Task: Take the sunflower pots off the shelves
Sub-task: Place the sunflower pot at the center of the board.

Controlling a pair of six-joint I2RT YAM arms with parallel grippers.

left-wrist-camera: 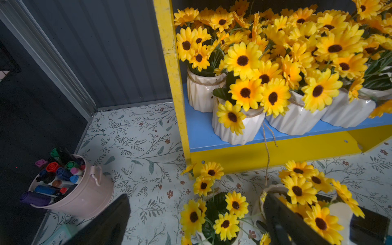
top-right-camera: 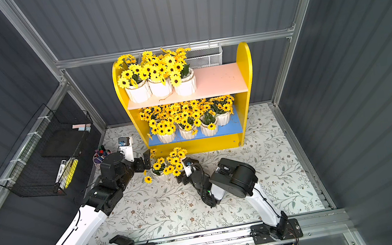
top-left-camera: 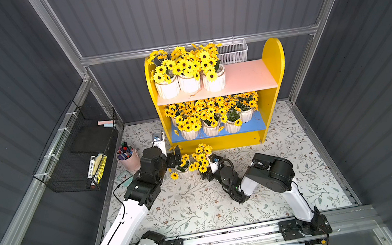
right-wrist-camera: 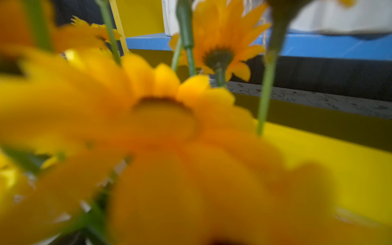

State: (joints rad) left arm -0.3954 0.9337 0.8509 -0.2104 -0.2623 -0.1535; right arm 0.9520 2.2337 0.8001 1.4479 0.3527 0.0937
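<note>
The yellow shelves (top-left-camera: pixel 272 70) hold three sunflower pots (top-left-camera: pixel 188 83) at the left of the pink upper board. Several more (top-left-camera: pixel 210 129) crowd the blue lower board (left-wrist-camera: pixel 199 131). Two pots stand on the floor in front. In the left wrist view one of them (left-wrist-camera: pixel 214 216) sits between the wide-apart fingers of my open left gripper (left-wrist-camera: pixel 196 196), untouched. The other pot (top-left-camera: pixel 202 154) is at my right gripper (top-left-camera: pixel 206 169), whose jaws are buried under its flowers. The right wrist view shows blurred petals (right-wrist-camera: pixel 165 131) and little else.
A pink cup of markers (top-left-camera: pixel 128 160) stands left of the shelves, close to my left arm. A black wire rack (top-left-camera: pixel 76 150) hangs on the left wall. Behind the shelves hangs a white mesh basket (top-left-camera: pixel 233 52). Twine (left-wrist-camera: pixel 267 148) dangles from a lower pot.
</note>
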